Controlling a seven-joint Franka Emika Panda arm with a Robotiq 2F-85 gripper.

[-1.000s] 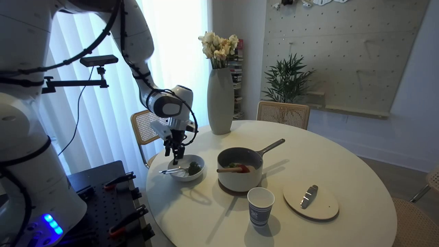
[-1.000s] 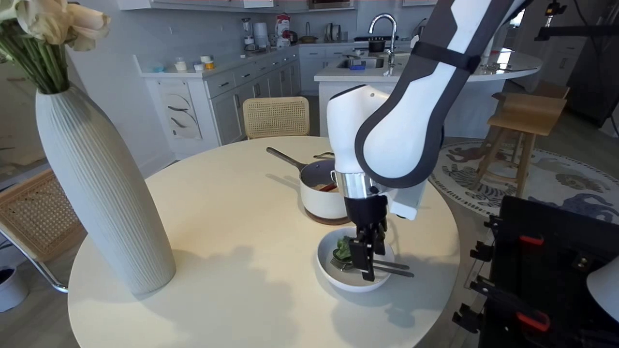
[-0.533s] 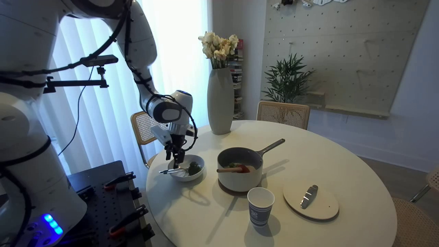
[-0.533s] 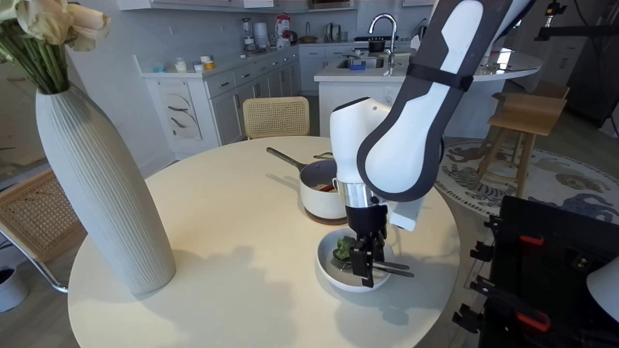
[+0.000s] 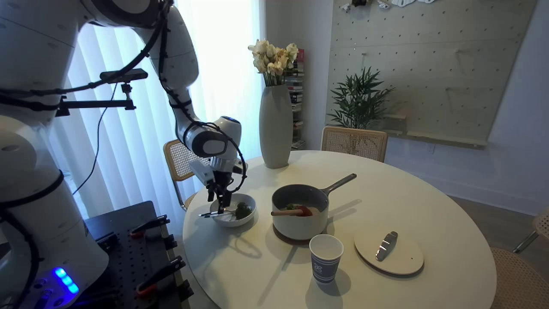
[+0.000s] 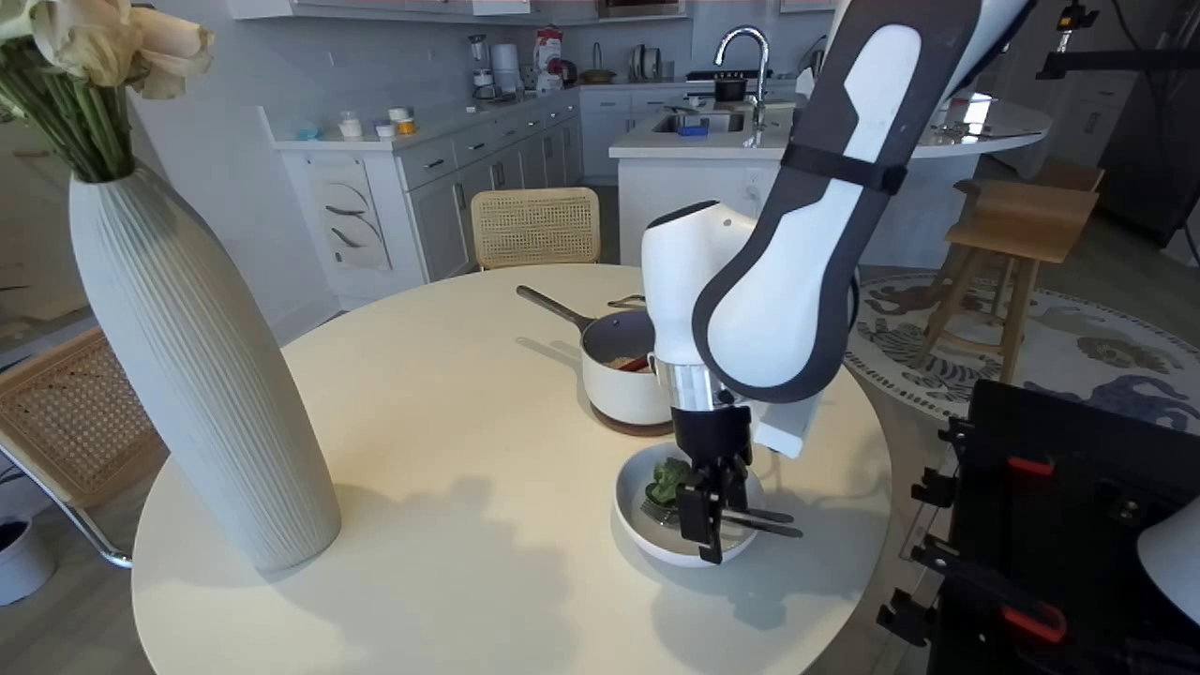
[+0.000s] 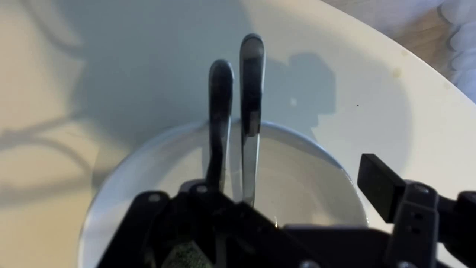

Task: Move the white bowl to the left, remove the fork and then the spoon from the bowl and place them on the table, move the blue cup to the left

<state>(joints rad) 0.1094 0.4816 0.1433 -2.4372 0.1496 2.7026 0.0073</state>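
The claw [image 7: 295,186] sits lower over the white bowl [image 6: 656,547] than a second ago; the bowl keeps its place on the surface [image 6: 450,394]. The claw's jaws stand wide apart, with nothing gripped. In the wrist view a finger overlaps the cutlery, though whether it touches I cannot tell. Fork [image 6: 659,513] and spoon [image 6: 765,515] lie close together in the bowl beside a green piece [image 6: 668,480], handles out past the rim. The blue cup [image 5: 326,262] stands upright near the saucepan [image 5: 298,224], well apart from the bowl.
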